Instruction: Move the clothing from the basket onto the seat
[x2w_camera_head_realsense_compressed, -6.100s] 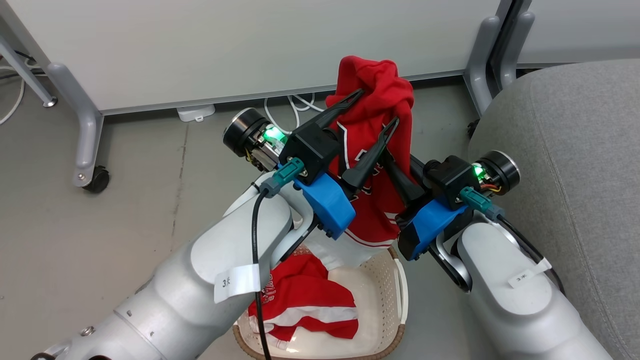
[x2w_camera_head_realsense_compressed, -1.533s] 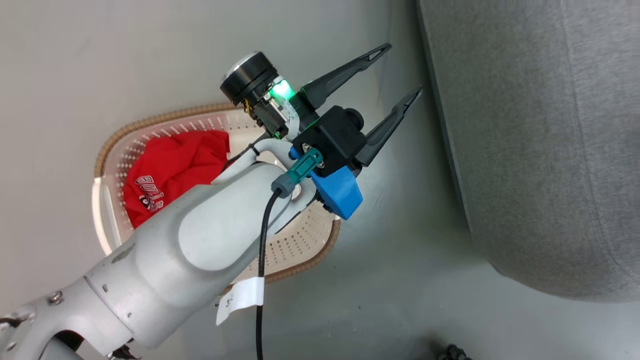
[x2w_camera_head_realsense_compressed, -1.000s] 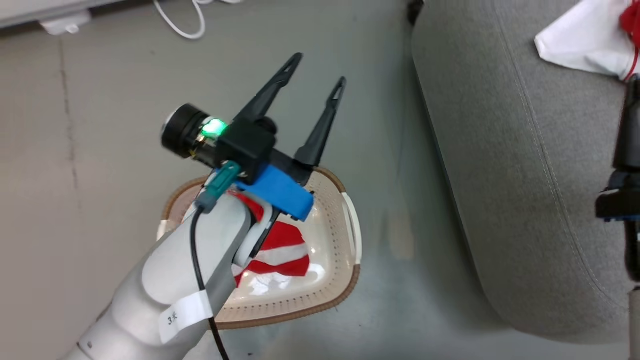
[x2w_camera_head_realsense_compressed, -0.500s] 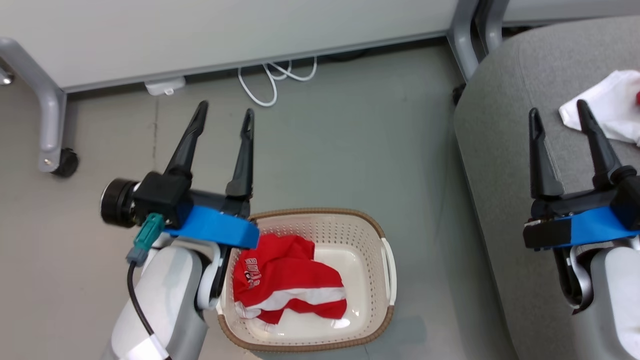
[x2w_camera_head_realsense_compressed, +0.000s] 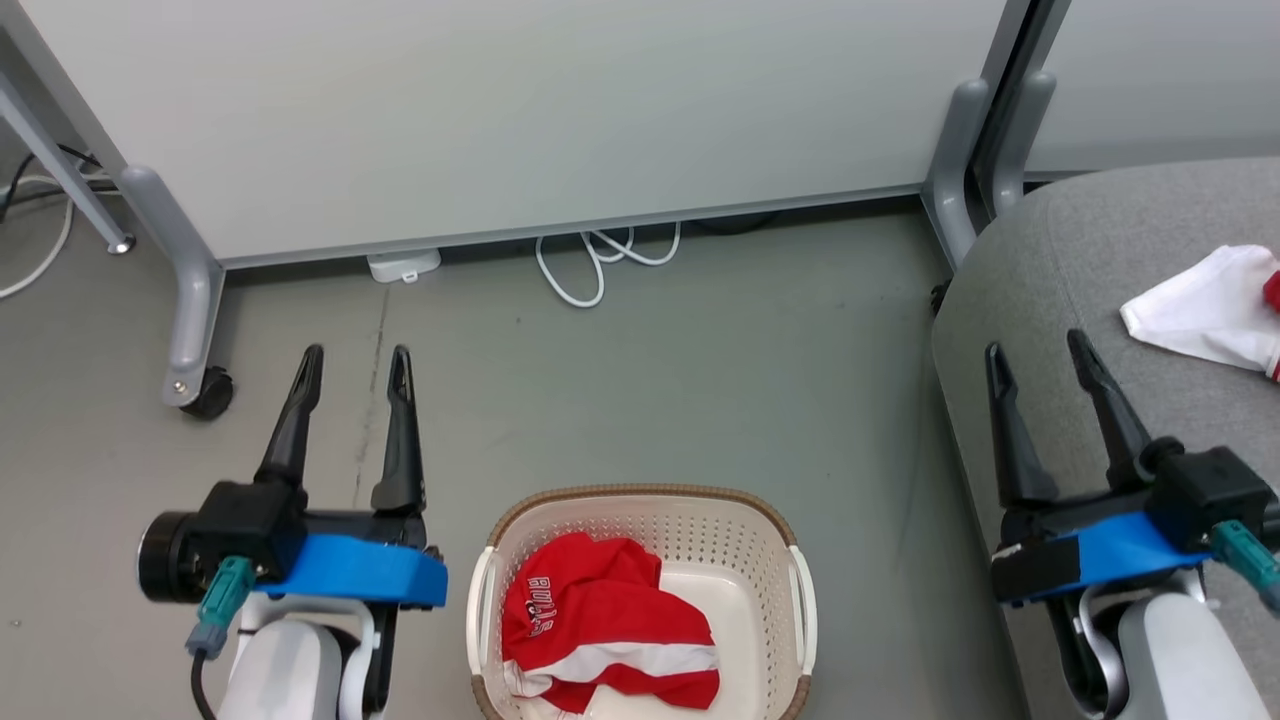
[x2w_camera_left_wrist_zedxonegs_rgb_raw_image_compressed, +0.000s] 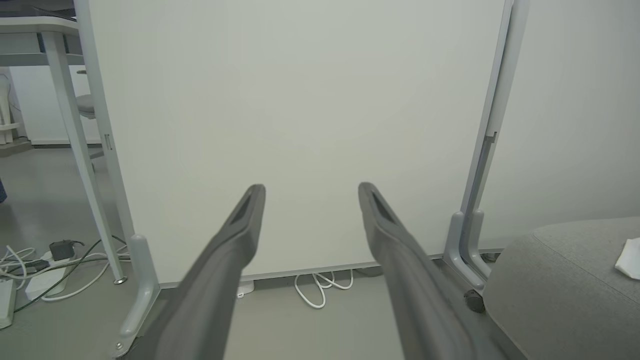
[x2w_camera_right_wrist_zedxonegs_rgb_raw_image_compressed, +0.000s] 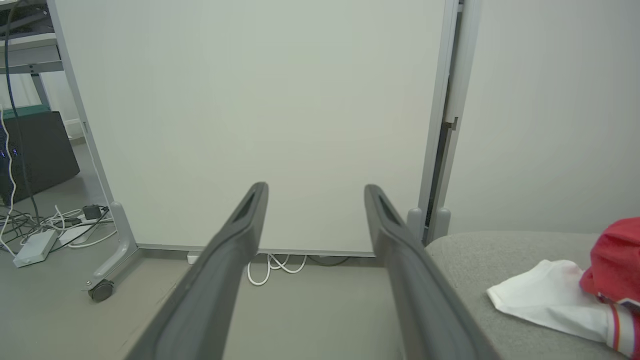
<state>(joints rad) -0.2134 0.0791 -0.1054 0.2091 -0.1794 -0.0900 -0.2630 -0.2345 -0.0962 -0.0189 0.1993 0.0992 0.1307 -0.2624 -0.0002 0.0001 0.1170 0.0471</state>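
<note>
Basket (x2w_camera_head_realsense_compressed: 640, 494) is on the floor (x2w_camera_head_realsense_compressed: 720, 380), bottom centre of head view. One red jersey (x2w_camera_head_realsense_compressed: 600, 640) with a white stripe and lettering is bunched inside it, toward its left half; bare basket bottom shows on its right side.

Left gripper (x2w_camera_head_realsense_compressed: 357, 352) is just left of the basket over bare floor, fingers spread wide, nothing between them. Right gripper (x2w_camera_head_realsense_compressed: 1033, 342) is right of the basket, over the near edge of the seat (x2w_camera_head_realsense_compressed: 1060, 250), jaws equally wide, empty.

Seat stands right of the basket with a strip of floor between them. Second garment (x2w_camera_head_realsense_compressed: 1195, 315) lies on the seat, well right of the basket: white fabric with a red part at the frame edge. Right wrist view shows red with striped trim there, probably another jersey, but it's cut off.

Behind the basket: pale partition panel (x2w_camera_head_realsense_compressed: 500, 110) on a caster leg (x2w_camera_head_realsense_compressed: 190, 300), white cable (x2w_camera_head_realsense_compressed: 600, 268) looped at its foot. Both wrist views face the panel.
</note>
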